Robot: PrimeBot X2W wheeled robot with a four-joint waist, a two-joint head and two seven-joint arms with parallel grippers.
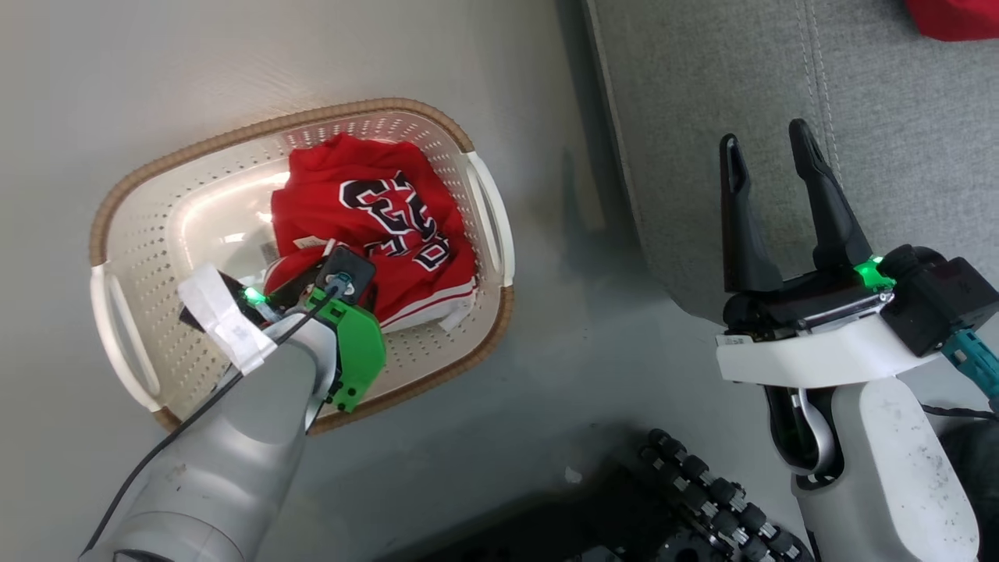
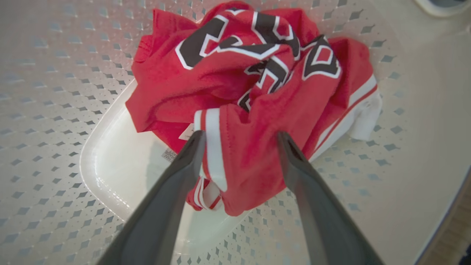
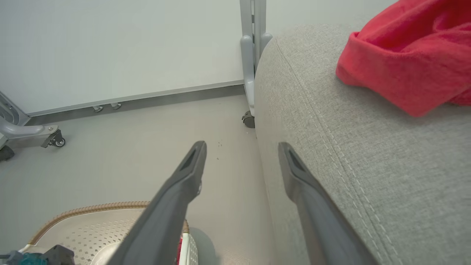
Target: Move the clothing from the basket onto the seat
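Left gripper (image 2: 241, 136), fingers wide, brackets a fold of the jersey (image 2: 235, 95) between its tips inside the basket (image 2: 55, 110), poised to pinch; right gripper (image 1: 765, 134), spread and empty, hovers beside the seat (image 1: 897, 117)

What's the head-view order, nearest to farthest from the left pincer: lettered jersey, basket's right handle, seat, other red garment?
1. Lettered jersey, at the left pincer.
2. Basket's right handle, just right.
3. Seat, farther right.
4. Other red garment, top right on seat.
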